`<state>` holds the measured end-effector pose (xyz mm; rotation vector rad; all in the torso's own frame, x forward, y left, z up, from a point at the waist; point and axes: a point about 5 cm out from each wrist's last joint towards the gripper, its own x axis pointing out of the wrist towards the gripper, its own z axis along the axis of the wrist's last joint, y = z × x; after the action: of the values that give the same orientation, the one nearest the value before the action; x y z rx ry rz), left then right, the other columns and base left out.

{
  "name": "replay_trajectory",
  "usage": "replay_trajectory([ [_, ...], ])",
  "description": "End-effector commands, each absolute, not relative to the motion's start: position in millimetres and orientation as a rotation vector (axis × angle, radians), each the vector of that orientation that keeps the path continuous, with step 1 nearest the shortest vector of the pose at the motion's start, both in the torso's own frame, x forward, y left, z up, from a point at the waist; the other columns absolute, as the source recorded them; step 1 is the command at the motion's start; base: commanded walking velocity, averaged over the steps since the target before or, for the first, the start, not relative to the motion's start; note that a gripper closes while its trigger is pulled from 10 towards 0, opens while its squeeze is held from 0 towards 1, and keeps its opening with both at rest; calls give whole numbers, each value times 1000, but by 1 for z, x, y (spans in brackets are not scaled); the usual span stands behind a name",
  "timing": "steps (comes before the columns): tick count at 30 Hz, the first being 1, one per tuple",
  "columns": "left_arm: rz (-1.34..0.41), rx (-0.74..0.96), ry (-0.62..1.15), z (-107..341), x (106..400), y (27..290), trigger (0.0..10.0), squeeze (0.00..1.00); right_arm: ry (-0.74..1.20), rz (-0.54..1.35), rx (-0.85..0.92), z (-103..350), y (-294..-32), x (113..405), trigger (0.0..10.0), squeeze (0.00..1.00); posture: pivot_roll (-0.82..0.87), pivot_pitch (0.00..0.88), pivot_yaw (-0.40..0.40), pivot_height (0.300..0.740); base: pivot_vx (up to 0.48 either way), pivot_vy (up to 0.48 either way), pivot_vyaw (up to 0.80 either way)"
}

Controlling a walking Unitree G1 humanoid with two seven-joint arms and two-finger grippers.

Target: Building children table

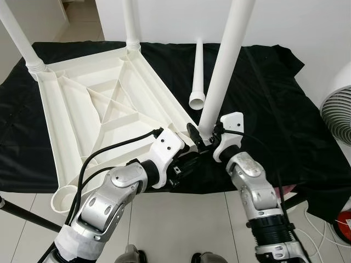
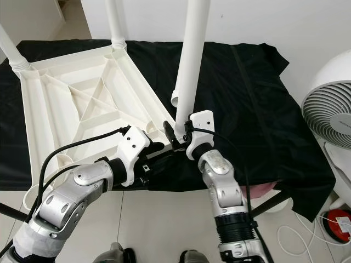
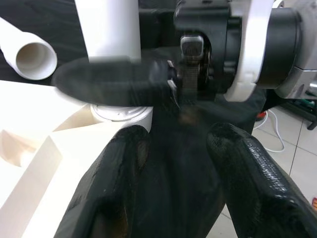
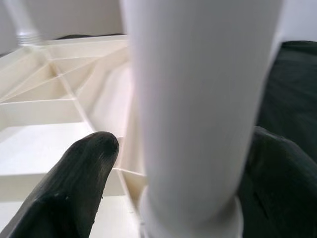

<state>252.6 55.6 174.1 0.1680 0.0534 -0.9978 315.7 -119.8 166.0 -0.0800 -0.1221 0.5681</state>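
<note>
The right gripper [image 1: 205, 135] had its jaws open around the base of the upright white leg [image 1: 225, 60], which stood in the corner socket of the upturned table top [image 1: 104, 104]. The left gripper [image 1: 189, 159], jaws spread and holding nothing, sat just beside that corner. A spare leg [image 1: 198, 76] lay beyond it on the black cloth [image 1: 274, 109].

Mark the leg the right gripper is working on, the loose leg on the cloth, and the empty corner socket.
Upright table leg [image 1: 222, 71], left eye view, mid shaft.
Loose table leg [image 1: 198, 76], left eye view, mid tube.
Empty corner socket [image 1: 63, 198], left eye view, ring rim.
</note>
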Motion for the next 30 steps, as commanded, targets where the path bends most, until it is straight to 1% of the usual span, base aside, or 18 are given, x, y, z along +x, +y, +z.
replay_trajectory([
  [1,-992,176,46,175,252,55,10000,0,-134,627,-85,167,-122,317,10000,0,-32,85,2,740,0,0,0],
  [6,-994,176,45,175,253,55,10000,0,-138,695,-120,168,-127,322,10000,0,-33,76,14,740,0,0,0],
  [8,-996,176,44,175,253,55,10000,0,-128,759,-141,170,-129,330,10000,0,-33,76,14,740,0,0,0],
  [10,-995,178,45,175,253,55,10000,0,-125,778,-163,169,-130,333,10000,0,-33,76,14,740,0,0,0],
  [18,-988,182,48,176,253,57,10000,0,-87,802,-227,161,-132,346,10000,0,-33,76,14,740,0,0,0],
  [22,-988,182,48,176,253,57,10000,0,-84,805,-224,161,-132,347,10000,0,-33,76,14,740,0,0,0],
  [23,-990,183,47,176,252,57,10000,0,-81,819,-221,160,-132,348,7216,0,-5,70,16,740,0,0,0],
  [24,-994,186,47,176,252,57,10000,0,-76,828,-223,159,-131,348,2118,0,-5,70,16,740,0,0,0],
  [25,-994,186,47,176,252,57,10000,0,-76,828,-223,159,-131,348,2118,0,-5,70,16,740,0,0,0],
  [26,-997,188,47,176,252,57,10000,0,-76,845,-221,157,-131,349,0,0,-4,61,20,740,0,0,0],
  [30,-1000,192,47,176,252,57,10000,0,-78,867,-219,154,-132,350,0,0,-4,59,21,740,0,0,0],
])
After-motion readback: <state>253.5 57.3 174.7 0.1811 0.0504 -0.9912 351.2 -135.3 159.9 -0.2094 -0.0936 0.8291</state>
